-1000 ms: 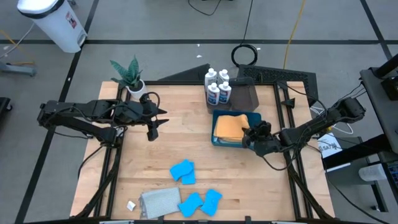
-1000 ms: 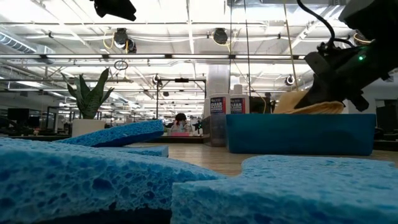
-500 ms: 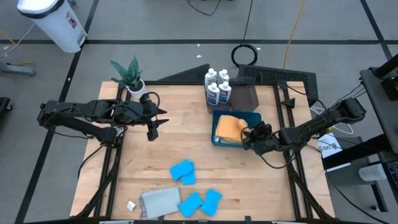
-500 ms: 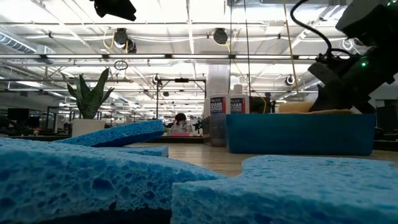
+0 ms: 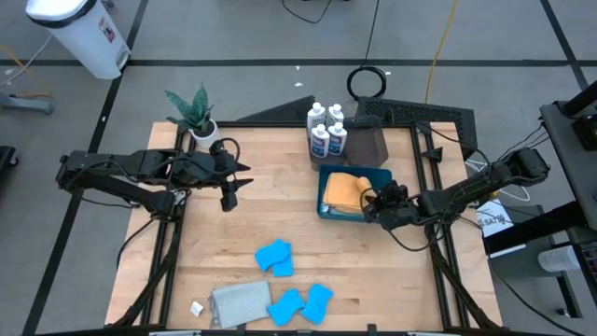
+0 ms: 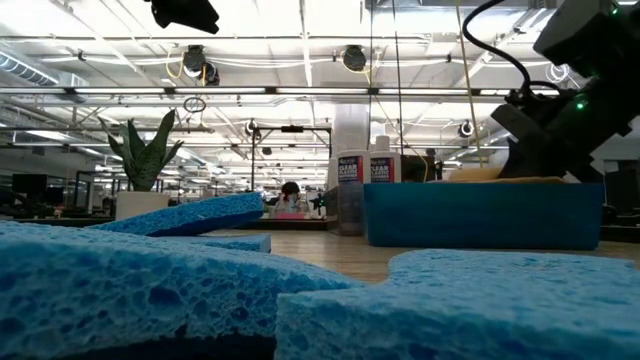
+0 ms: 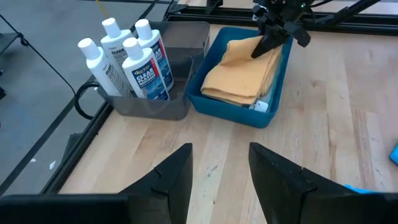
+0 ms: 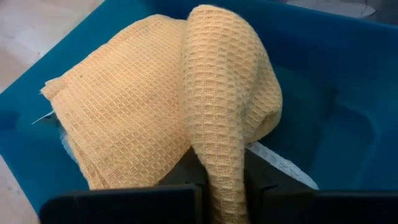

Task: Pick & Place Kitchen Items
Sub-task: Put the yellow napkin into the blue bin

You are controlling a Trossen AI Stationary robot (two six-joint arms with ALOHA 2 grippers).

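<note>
An orange cloth (image 5: pixel 342 191) lies in the blue bin (image 5: pixel 383 174) at the table's right; it also shows in the left wrist view (image 7: pixel 242 74). My right gripper (image 5: pixel 375 202) is at the bin's right near corner, shut on the cloth. My left gripper (image 5: pixel 229 187) hangs open and empty above the table's left middle, its fingers apart in the left wrist view (image 7: pixel 219 152). Four white bottles (image 5: pixel 326 131) stand in a dark grey tray (image 7: pixel 149 106) behind the bin. Blue sponges (image 5: pixel 275 259) and a grey cloth (image 5: pixel 240 303) lie near the front edge. My right gripper pinches a raised fold of the orange cloth (image 8: pixel 221 155) between its two fingers (image 8: pixel 186 177). The fingers come slanting down from the table's right side. The fold stands up as a ridge from the fingers, and the rest of the cloth (image 8: pixel 124 112) lies in the bin.
A potted green plant (image 5: pixel 196 117) stands at the far left corner. More blue sponges (image 5: pixel 303 303) lie at the front, close before the low camera (image 6: pixel 150 280). Bare wood lies between the left gripper and the bin.
My right gripper has gone down into the bin and a little toward the table's left, still shut on the orange cloth. The cloth, which stood up above the bin's rim, has sunk lower and lies nearly level with it.
</note>
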